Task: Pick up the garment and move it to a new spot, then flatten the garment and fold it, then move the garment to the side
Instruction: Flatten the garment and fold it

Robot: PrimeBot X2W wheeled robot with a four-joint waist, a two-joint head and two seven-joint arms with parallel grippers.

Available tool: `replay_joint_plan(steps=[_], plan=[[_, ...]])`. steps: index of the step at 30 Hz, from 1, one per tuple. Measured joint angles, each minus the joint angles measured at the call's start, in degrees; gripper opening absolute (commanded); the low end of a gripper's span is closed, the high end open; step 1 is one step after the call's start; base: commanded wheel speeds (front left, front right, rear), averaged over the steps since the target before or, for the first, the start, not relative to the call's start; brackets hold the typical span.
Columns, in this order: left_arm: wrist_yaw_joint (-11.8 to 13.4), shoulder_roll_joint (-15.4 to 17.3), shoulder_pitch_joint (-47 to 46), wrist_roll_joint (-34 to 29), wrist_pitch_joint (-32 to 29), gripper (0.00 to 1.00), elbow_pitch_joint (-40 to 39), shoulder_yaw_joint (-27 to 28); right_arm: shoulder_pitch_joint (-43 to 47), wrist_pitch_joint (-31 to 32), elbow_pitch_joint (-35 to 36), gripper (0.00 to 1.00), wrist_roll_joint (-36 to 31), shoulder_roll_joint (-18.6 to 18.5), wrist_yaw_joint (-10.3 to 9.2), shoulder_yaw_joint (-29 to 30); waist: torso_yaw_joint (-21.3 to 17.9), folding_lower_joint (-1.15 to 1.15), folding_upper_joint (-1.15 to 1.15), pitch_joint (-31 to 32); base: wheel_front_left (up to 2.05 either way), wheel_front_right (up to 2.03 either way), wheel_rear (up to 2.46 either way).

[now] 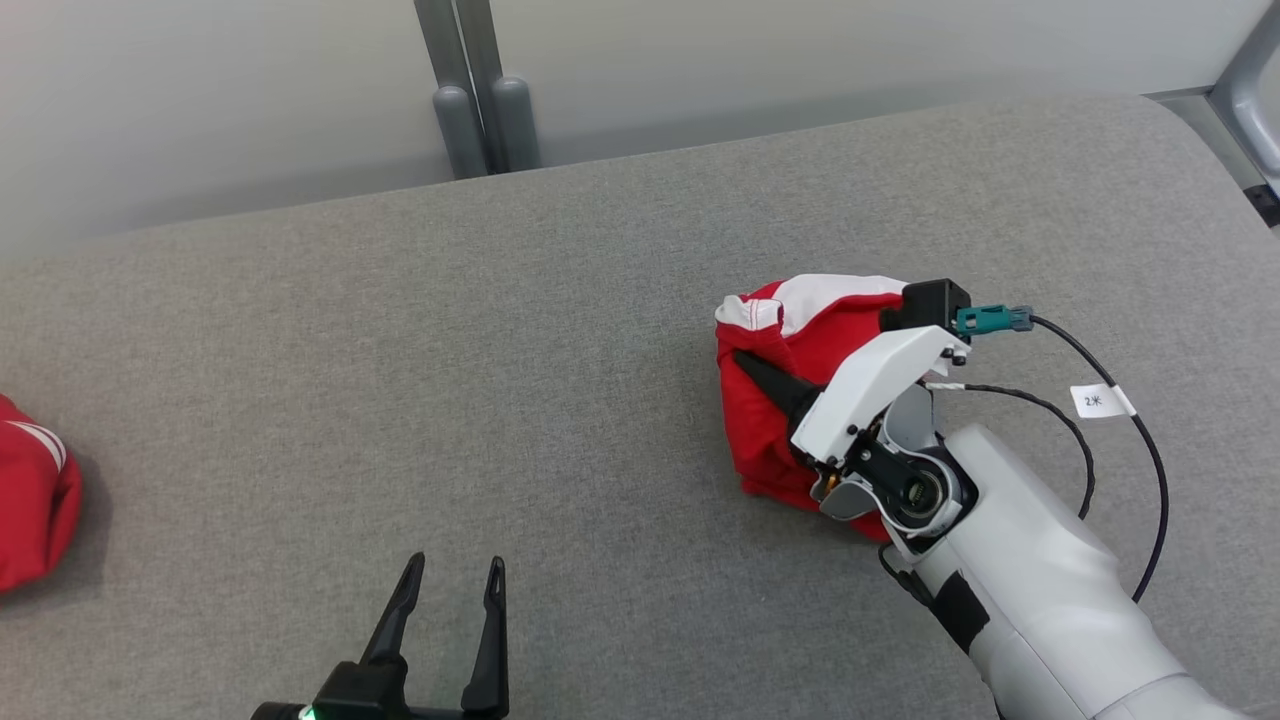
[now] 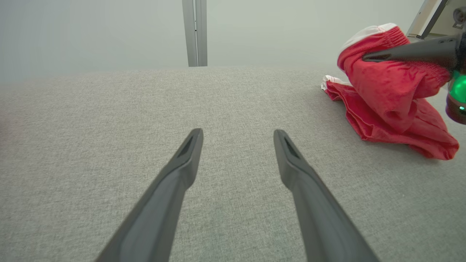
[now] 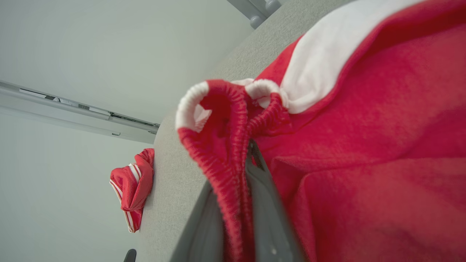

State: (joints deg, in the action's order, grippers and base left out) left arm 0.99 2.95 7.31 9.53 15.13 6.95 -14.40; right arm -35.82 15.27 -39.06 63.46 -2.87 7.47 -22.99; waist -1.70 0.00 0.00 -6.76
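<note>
The garment [image 1: 790,340] is a bunched piece of red cloth with a white band and a ribbed elastic edge, lying right of centre on the grey padded surface [image 1: 500,350]. My right gripper [image 1: 745,362] is shut on its gathered elastic edge, and the right wrist view shows the red garment [image 3: 364,145] pinched between the dark fingers [image 3: 262,211]. In the left wrist view the upper part of the garment [image 2: 386,94] is pulled up by the right gripper [image 2: 367,57] while its lower folds rest on the surface. My left gripper [image 1: 455,565] [image 2: 238,134] stands open over bare fabric, well left of the garment.
A second red and white garment [image 1: 30,490] [image 3: 133,182] lies at the surface's left edge. Grey posts [image 1: 480,110] stand behind the far edge. Black cables with a white tag [image 1: 1100,400] loop off my right wrist. Open grey surface lies between the two grippers.
</note>
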Motion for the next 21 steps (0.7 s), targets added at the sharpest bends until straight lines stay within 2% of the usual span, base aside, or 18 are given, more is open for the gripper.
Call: replay_joint_plan(steps=[5, 6, 7, 11, 16, 18, 21], plan=[[0.0, 0.0, 0.0, 0.1, 0.0, 1.00, 0.0, -0.3, -3.2, -3.6, -4.2, 0.00, 4.2, 0.0, 0.00, -4.5, 1.1, 0.00, 0.00, -0.3, 0.00, 0.00, 0.00], [0.0, 0.0, 0.0, 0.1, 0.0, 1.00, 0.0, -0.3, -3.6, -4.2, -4.7, 0.24, 4.9, 0.0, 0.00, -5.4, 1.2, 0.00, 0.00, -0.4, 0.00, 0.00, 0.00], [0.1, 0.0, 0.0, 0.1, 0.0, 1.00, 0.1, -0.2, -4.2, -5.2, -5.4, 1.00, 5.1, 0.0, 0.00, -6.6, 1.4, 0.00, 0.00, -0.5, 0.00, 0.00, 0.00], [0.1, 0.0, 0.0, 0.3, 0.0, 1.00, 0.3, -0.1, -5.8, -8.6, -6.9, 1.00, 7.6, 0.0, 0.00, -9.5, 2.0, 0.00, 0.00, -0.7, 0.00, 0.00, 0.00], [0.3, 0.0, 0.0, 0.5, 0.0, 1.00, 0.3, 0.3, -6.0, -12.1, -2.3, 1.00, 14.2, 0.0, 0.00, -12.0, 2.1, 0.00, 0.00, -0.6, 0.00, 0.00, 0.00], [0.5, 0.0, 0.0, 0.6, 0.0, 1.00, 0.0, 0.5, -5.5, -13.9, 0.1, 1.00, 13.9, 0.0, 0.00, -13.1, 2.0, 0.00, 0.00, -0.4, 0.00, 0.00, 0.00], [1.0, 0.0, 0.1, 1.0, 0.0, 1.00, -0.8, 0.8, -4.3, -18.0, 4.4, 1.00, 8.1, -1.4, 0.01, -14.2, 1.7, 0.00, 0.00, -0.2, 0.00, 0.00, 0.00]])
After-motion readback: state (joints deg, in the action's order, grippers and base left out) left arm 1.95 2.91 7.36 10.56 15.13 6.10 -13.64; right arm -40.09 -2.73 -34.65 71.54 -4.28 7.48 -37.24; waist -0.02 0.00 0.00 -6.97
